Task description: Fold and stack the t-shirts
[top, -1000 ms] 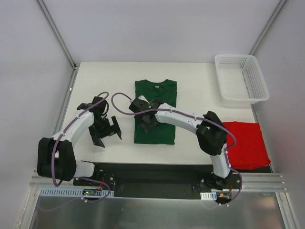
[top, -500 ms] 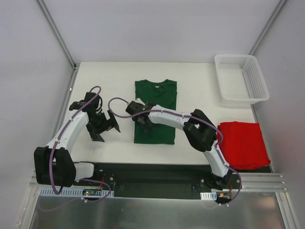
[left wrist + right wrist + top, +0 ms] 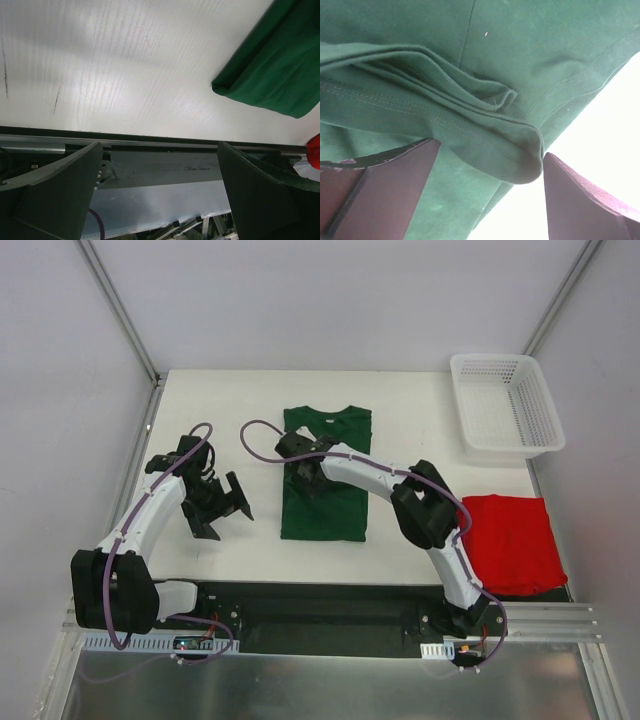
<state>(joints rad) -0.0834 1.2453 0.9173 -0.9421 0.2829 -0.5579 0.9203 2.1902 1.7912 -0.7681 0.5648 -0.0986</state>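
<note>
Right hand moved up the green shirt; basket far right.

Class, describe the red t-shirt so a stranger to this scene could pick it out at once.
On the white table, look at the near right corner, in front of the white basket. The red t-shirt lies there, folded square. The only other, the green t-shirt, lies mid-table.

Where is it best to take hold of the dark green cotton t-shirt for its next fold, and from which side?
Probably the near hem of the dark green cotton t-shirt, at its two corners, coming from the near side. It lies flat as a long rectangle, sleeves already folded in, collar far; the open left claw is to the left of the left corner.
</note>
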